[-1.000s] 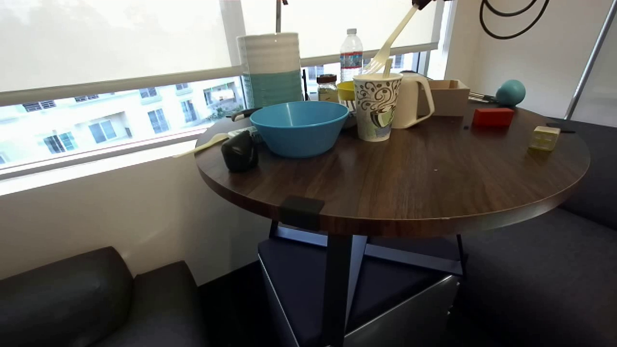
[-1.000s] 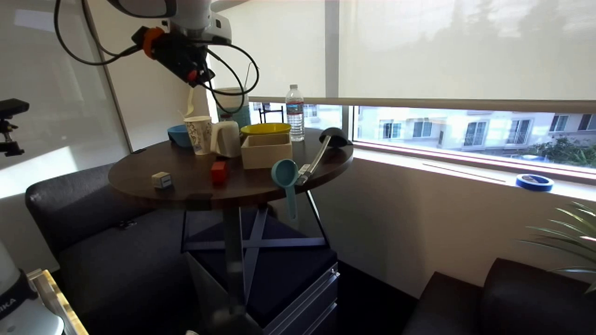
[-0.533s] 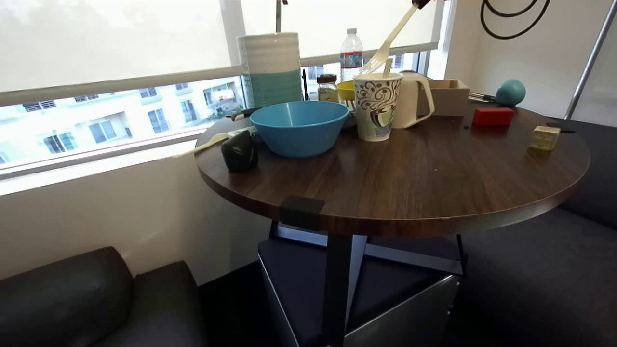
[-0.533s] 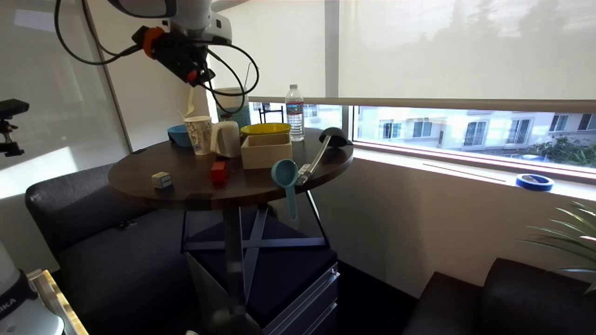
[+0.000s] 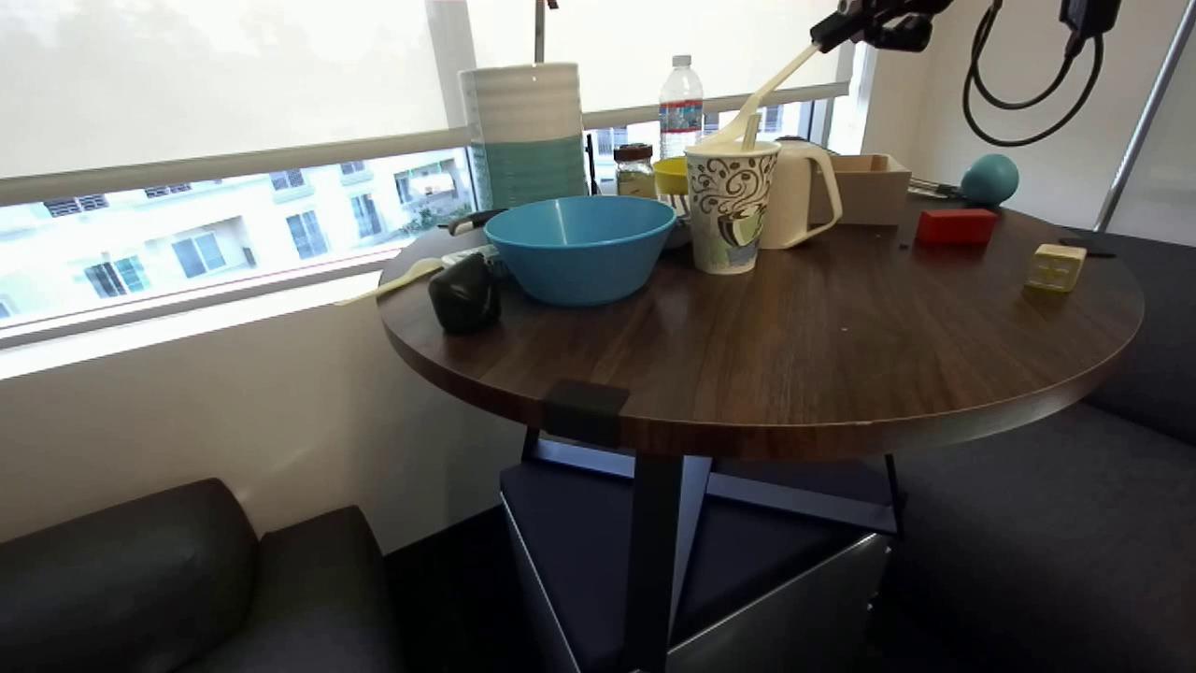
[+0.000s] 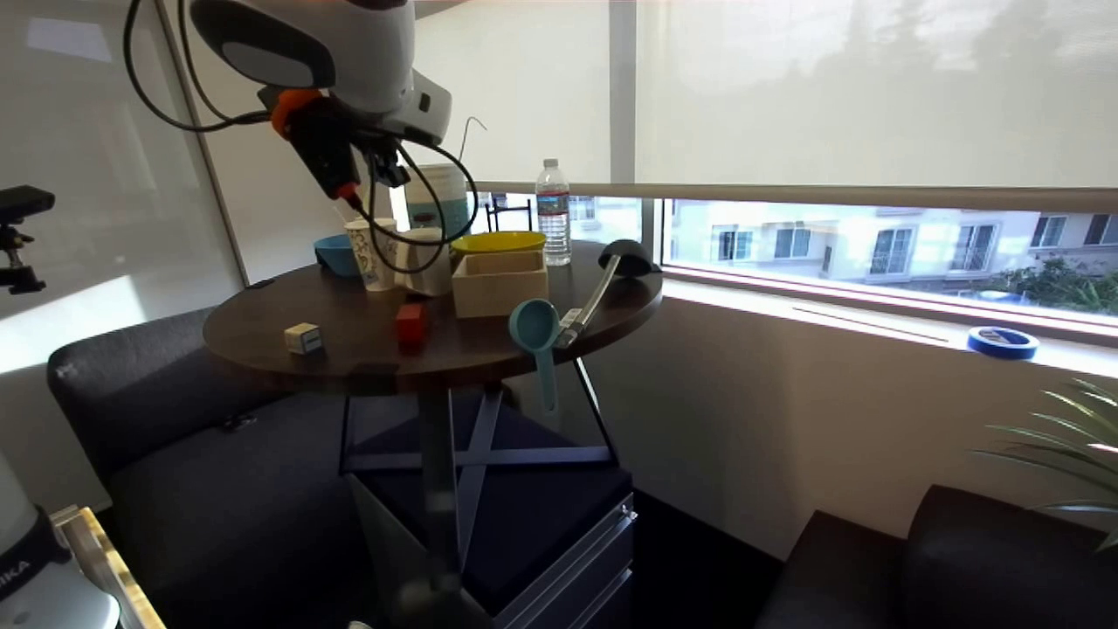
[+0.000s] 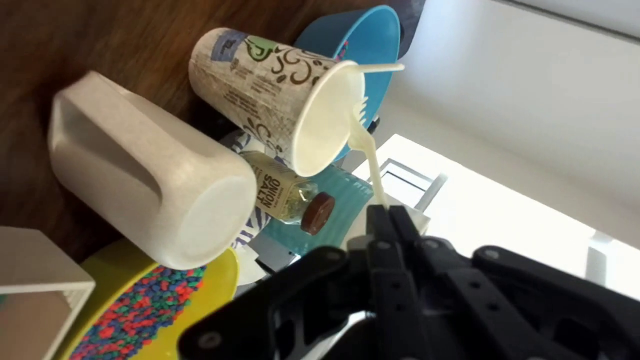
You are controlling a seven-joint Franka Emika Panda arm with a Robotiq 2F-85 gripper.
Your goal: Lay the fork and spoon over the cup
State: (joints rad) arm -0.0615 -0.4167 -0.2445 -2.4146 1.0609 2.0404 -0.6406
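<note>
The tall cream cup (image 5: 733, 210) with dark swirls stands upright on the table; it also shows in the wrist view (image 7: 265, 90). My gripper (image 7: 383, 207) is shut on the handle end of a pale plastic fork (image 7: 370, 150). In an exterior view my gripper (image 5: 822, 35) is above and beyond the cup, and the fork (image 5: 775, 86) slopes down to its rim. The tines are at the cup's mouth; I cannot tell whether they touch it. A pale utensil handle (image 5: 750, 133) sticks out of the cup; its head is hidden. Another pale utensil, spoon-like (image 5: 411, 277), overhangs the table edge.
A blue bowl (image 5: 579, 254) and a white pitcher (image 5: 792, 192) flank the cup closely. An onion salt jar (image 7: 280, 195), a yellow bowl (image 7: 227, 275), a box (image 6: 500, 293) and a water bottle (image 5: 681, 107) stand behind. A red block (image 5: 955, 227) lies farther off.
My gripper has moved down with the fork and now shows more fully in an exterior view. The fork's handle lies at a flatter slope, and its tines appear more edge-on. The cup has not moved.
</note>
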